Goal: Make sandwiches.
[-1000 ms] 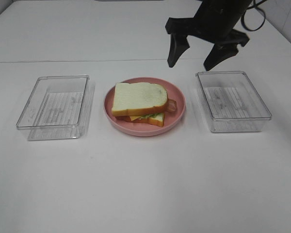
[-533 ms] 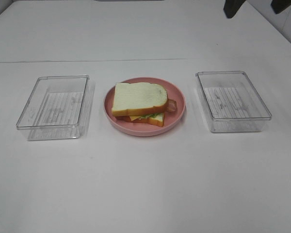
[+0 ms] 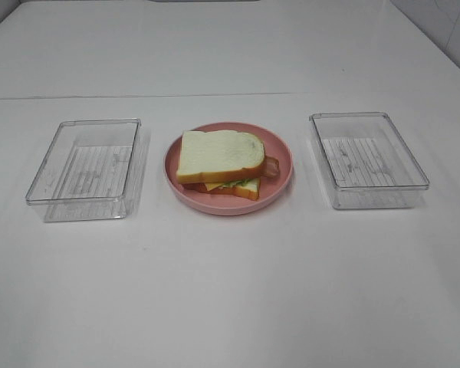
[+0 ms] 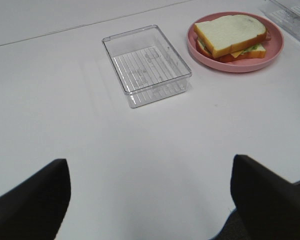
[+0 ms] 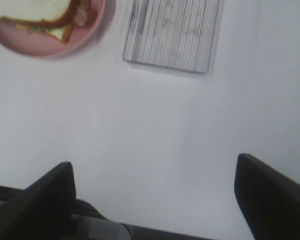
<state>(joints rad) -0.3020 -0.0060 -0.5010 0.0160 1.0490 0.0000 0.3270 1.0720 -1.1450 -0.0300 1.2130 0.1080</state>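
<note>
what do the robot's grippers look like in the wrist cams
Only the finger ends show. The left gripper has two broad, matte black fingers with blunt, angled tips. The right gripper looks the same, black and plain, with no visible markings.

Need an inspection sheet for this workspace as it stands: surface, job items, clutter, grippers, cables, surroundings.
Surface: white table, bare apart from three items; a faint seam runs across its far part.
Job's things: sandwich stacked on the pink plate; white bread on top, cheese, lettuce and bacon showing at the edges.
Clutter: left clear tray and right clear tray flank the plate, both empty.
Grippers: left gripper open, holding nothing; right gripper open, holding nothing; neither appears in the overhead view.
Cables: black cabling at the bottom left of the right wrist view.
Surroundings: pale wall at the far right corner; otherwise nothing seen.
</note>
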